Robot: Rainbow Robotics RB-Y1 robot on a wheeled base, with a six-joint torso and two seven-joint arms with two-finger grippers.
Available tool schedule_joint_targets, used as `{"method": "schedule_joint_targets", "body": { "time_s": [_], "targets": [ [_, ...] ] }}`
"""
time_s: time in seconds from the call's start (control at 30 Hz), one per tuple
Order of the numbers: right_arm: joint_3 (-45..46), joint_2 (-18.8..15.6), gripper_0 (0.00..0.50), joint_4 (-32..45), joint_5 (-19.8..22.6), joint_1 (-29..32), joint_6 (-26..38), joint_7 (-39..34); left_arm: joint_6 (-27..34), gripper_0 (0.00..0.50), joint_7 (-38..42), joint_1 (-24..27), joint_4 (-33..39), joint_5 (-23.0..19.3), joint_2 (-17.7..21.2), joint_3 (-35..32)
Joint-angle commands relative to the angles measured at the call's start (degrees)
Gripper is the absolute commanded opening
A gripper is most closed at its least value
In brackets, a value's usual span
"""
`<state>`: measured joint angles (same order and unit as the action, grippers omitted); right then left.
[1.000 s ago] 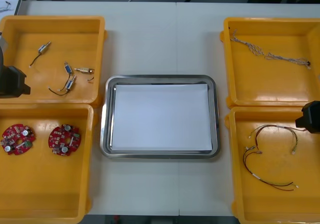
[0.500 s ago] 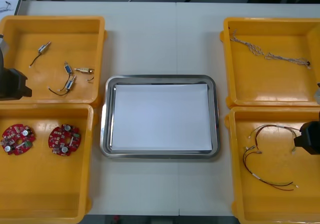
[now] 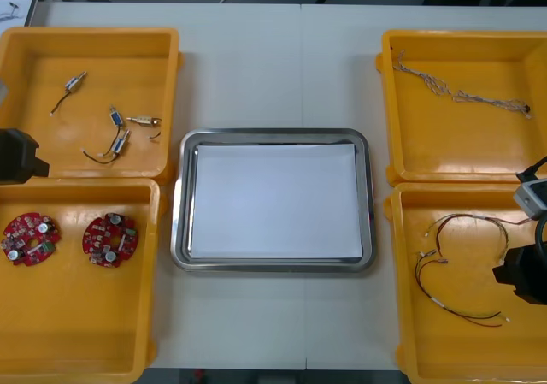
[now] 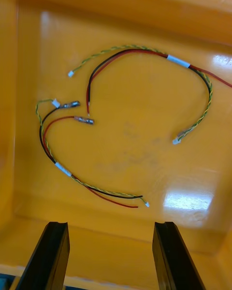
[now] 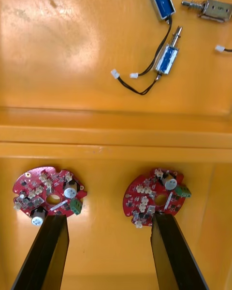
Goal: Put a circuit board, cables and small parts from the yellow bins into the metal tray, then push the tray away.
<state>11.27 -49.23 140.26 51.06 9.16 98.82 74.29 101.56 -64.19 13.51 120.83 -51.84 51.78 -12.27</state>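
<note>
Front view: rectangular shiny metal tray (image 3: 273, 134), white inside and bare, sits mid tabletop (image 3: 273, 59) between four yellow plastic bins (image 3: 85, 33). Two round red circuit boards (image 3: 109, 239) lie in the near-left bin, small metal parts (image 3: 120, 138) far-left, a twisted blue and white cable (image 3: 461, 95) far-right, and thin red, yellow and black cables (image 3: 457, 268) near-right. Right wrist view: right gripper (image 4: 108, 228) hangs over the near-right bin, jaws wide, nothing held. The cables lie ahead of the jaws, not between them. Best move, I'd say: ease forward, drop onto a white-sleeved stretch where strands bunch, close fully. Left wrist view: left gripper (image 5: 108, 220) hovers above the boards, jaws wide and empty, one board near each jaw. Shift sideways to centre one board, pinch across its edge, and mind the bin wall.
</note>
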Motion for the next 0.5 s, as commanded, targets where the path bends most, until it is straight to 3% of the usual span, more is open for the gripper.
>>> {"method": "schedule_joint_targets", "body": {
  "time_s": [0.03, 0.2, 0.4, 0.5],
  "targets": [
    [1.30, -1.74, 0.500, 1.60, -1.76, 5.08, -2.49, 1.56, 0.13, 0.500, -5.50, -5.08, 4.59, 0.33, 2.10, -3.91],
    [0.34, -1.66, 0.500, 1.60, -2.11, 7.28, -4.42, 2.88, 0.13, 0.500, -5.24, -8.85, 7.32, 0.24, 0.95, -6.37],
    [-5.11, -1.48, 0.500, 1.51, -8.96, 7.36, -7.24, 9.47, 0.22, 0.500, -4.98, -13.07, 10.83, 0.60, -2.03, -9.79],
    [-8.37, -1.48, 0.500, 1.42, -13.62, 7.36, -9.00, 12.90, 0.57, 0.500, -5.06, -14.92, 13.64, 2.70, -4.49, -10.50]
  ]
}}
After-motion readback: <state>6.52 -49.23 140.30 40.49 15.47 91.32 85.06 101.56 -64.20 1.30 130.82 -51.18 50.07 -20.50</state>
